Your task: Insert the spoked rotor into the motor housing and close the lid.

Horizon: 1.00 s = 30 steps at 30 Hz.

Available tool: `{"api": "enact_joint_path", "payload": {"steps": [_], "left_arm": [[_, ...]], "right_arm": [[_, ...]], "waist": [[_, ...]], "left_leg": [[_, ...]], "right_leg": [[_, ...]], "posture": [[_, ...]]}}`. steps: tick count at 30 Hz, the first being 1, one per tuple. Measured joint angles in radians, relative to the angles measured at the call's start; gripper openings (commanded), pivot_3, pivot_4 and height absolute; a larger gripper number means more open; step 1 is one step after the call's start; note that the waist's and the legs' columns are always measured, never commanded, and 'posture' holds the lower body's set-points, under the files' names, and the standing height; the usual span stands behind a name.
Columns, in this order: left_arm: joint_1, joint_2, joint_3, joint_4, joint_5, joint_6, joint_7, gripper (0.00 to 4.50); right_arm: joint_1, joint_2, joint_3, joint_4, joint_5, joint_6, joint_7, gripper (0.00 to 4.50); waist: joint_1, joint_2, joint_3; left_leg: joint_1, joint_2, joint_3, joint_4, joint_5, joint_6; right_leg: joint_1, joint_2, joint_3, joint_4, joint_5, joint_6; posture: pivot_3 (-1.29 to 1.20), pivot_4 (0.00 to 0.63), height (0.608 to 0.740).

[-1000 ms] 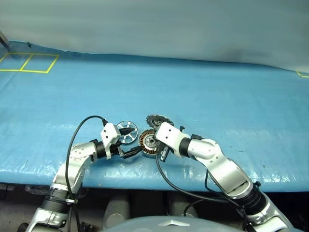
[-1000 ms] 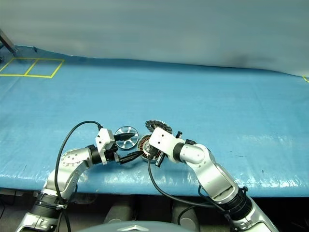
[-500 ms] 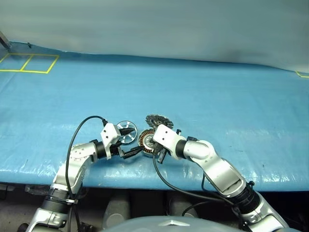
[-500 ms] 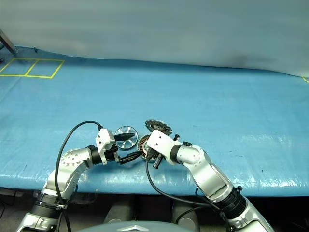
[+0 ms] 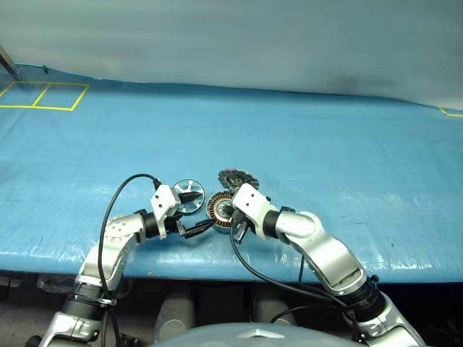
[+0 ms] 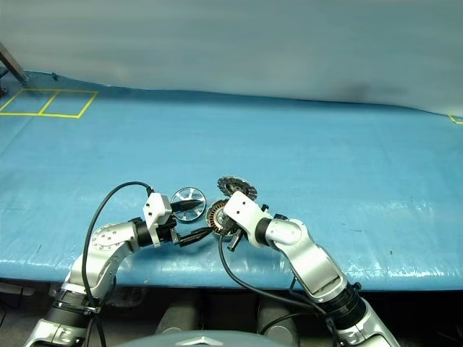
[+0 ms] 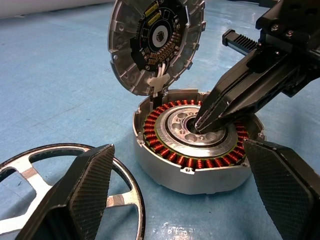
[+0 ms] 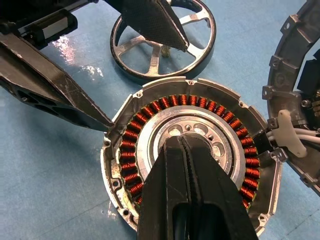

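Note:
The motor housing (image 5: 218,210) sits on the blue table near its front edge, its copper windings (image 8: 131,165) exposed. The lid (image 7: 150,45) stands upright, hinged at the housing's far rim with its toothed face showing. The spoked rotor (image 8: 150,76) lies flat on the table just left of the housing. My right gripper (image 8: 182,139) is shut, its tips resting in the housing's central hole. My left gripper (image 5: 205,210) is open and holds nothing. One of its fingers (image 8: 150,20) hangs over the rotor and the other (image 8: 55,95) reaches the housing's near-left rim.
Yellow tape squares (image 5: 43,94) mark the far left corner of the blue cover. The table's front edge (image 5: 239,264) runs just below both arms. Black cables loop from each wrist. A grey wall backs the table.
The right wrist has rolled a little and its forearm has swung inward, while its tips stay at the housing's centre. The left gripper, rotor and lid have not moved.

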Motion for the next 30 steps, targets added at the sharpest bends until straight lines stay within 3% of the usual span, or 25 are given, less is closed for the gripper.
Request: {"api": "enact_joint_path", "payload": {"steps": [30], "left_arm": [[0.0,0.0,0.0,0.001,0.001,0.0,0.0,4.5]], "right_arm": [[-0.015,-0.04,0.009,0.018,-0.009,-0.021,-0.025,0.05]], "waist": [[-0.001,0.0,0.0]], "left_leg": [[0.0,0.0,0.0,0.0,0.0,0.0]], "right_leg": [[0.0,0.0,0.0,0.0,0.0,0.0]], "posture": [[0.0,0.15,0.74]]}}
